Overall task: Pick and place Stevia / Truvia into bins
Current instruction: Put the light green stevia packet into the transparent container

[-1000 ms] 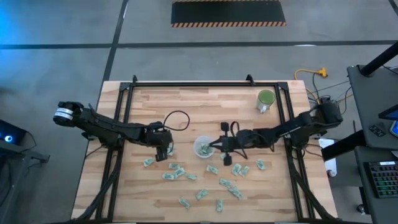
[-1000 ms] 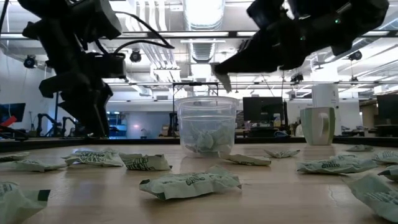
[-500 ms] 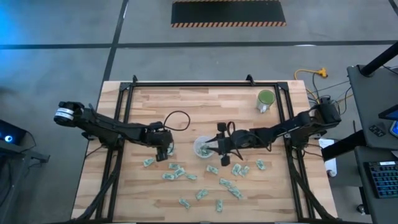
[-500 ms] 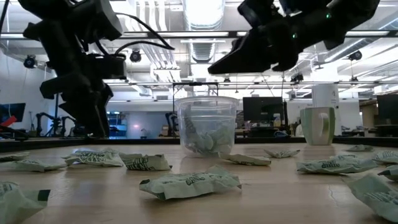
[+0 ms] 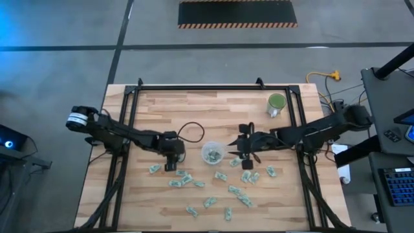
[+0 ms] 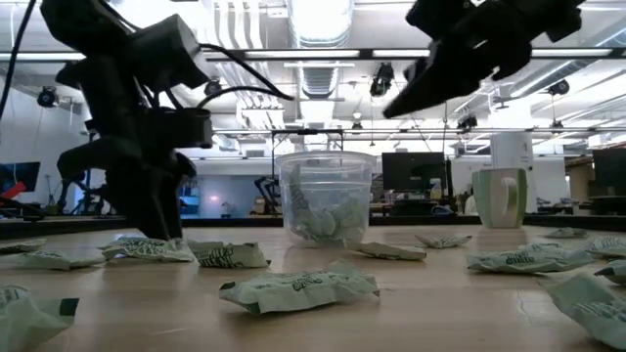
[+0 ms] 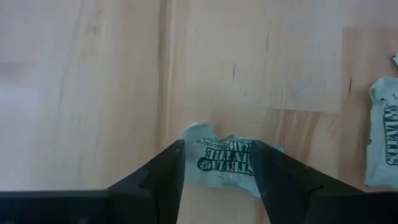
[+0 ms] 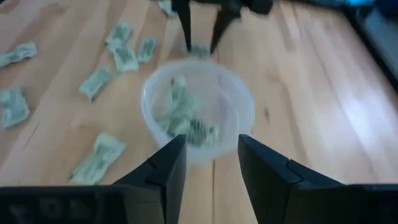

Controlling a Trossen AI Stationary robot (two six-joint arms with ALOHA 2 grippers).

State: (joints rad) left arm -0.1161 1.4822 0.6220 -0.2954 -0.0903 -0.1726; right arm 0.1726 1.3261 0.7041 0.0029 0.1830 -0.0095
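The bin, a round clear cup (image 5: 213,154) (image 6: 327,200) (image 8: 198,112), stands mid-table with several Stevia packets inside. More pale green packets (image 5: 239,194) lie scattered on the wood near it. My left gripper (image 5: 171,166) (image 7: 217,146) points down, open, just left of the bin. Its fingers stand on either side of one crumpled packet (image 7: 227,160) that lies flat on the table; whether they touch it I cannot tell. My right gripper (image 5: 239,149) (image 8: 211,140) hangs open and empty above the table, just right of the bin.
A green mug with a white handle (image 5: 276,103) (image 6: 501,196) stands at the far right. A black cable loop (image 5: 187,126) rises from the left wrist. Black frame rails (image 5: 207,87) run along the table's far and side edges. Bare wood lies far of the bin.
My right gripper has opened over the bin and let go of a packet, which is now in the bin. It has then drawn back toward the table's right edge. My left gripper has gone down and a little toward the near edge, onto a packet.
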